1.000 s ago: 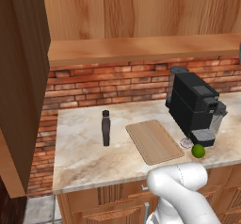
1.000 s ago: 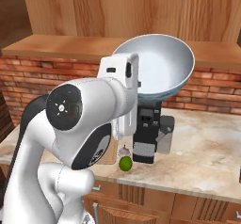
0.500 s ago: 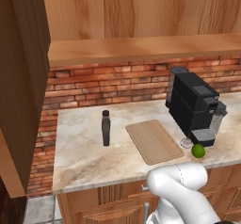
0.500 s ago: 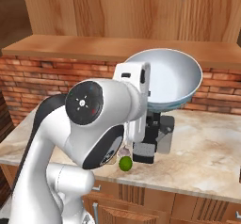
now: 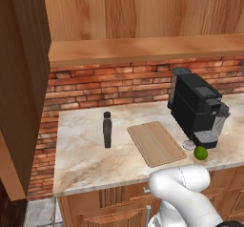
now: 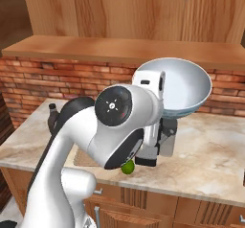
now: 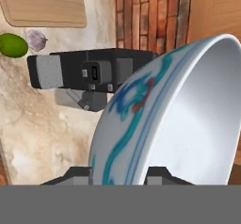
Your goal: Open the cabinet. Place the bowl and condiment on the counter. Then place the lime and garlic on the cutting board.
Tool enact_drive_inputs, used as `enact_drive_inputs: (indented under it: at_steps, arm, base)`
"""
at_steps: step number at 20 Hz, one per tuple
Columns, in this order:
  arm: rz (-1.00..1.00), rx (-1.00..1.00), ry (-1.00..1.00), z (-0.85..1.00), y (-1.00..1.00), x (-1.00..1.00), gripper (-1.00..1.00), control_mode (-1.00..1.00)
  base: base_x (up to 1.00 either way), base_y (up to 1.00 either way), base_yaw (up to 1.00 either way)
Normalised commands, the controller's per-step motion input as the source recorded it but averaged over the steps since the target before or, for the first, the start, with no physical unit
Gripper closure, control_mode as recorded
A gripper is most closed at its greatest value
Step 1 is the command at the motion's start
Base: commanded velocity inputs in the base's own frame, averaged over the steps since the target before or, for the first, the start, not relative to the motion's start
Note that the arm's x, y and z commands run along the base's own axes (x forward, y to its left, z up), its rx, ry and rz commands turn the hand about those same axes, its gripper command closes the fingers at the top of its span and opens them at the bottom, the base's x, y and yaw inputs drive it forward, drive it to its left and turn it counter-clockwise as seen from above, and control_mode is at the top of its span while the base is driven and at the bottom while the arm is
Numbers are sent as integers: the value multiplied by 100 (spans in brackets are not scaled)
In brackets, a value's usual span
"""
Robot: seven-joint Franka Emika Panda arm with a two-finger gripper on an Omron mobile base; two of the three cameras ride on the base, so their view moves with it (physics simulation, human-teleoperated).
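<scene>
My gripper (image 7: 120, 175) is shut on the rim of the white, blue-patterned bowl (image 7: 179, 119), which I hold tilted in the air above the counter (image 5: 86, 159). In the right base view the bowl (image 6: 184, 85) hangs to the right of my arm, in front of the brick wall. The lime (image 5: 200, 152) lies on the counter at the foot of the coffee machine (image 5: 195, 108), with the garlic (image 7: 36, 38) beside it. The cutting board (image 5: 156, 143) lies bare, left of the machine. The condiment (image 5: 107, 129) stands upright left of the board. The cabinet (image 5: 143, 11) door (image 5: 24, 87) stands open at the left.
The black coffee machine (image 7: 94, 72) sits left of the bowl in the hand view. A brick backsplash (image 5: 114, 87) runs behind the counter. Wooden drawers (image 6: 191, 208) front the counter below.
The bowl has moved right and a little lower in the right base view as my arm turned. The things on the counter have not moved.
</scene>
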Motion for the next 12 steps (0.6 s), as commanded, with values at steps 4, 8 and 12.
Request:
enact_drive_inputs:
  at_steps: [4, 8, 12]
  arm:
    - [0, 3, 0, -18, -19, 27, 100, -100]
    - [0, 4, 3, -15, -21, 25, 100, -100]
    - [0, 5, 8, -10, -27, 14, 100, -100]
  base:
    - [0, 0, 0]
    - [0, 0, 0]
    - [0, 0, 0]
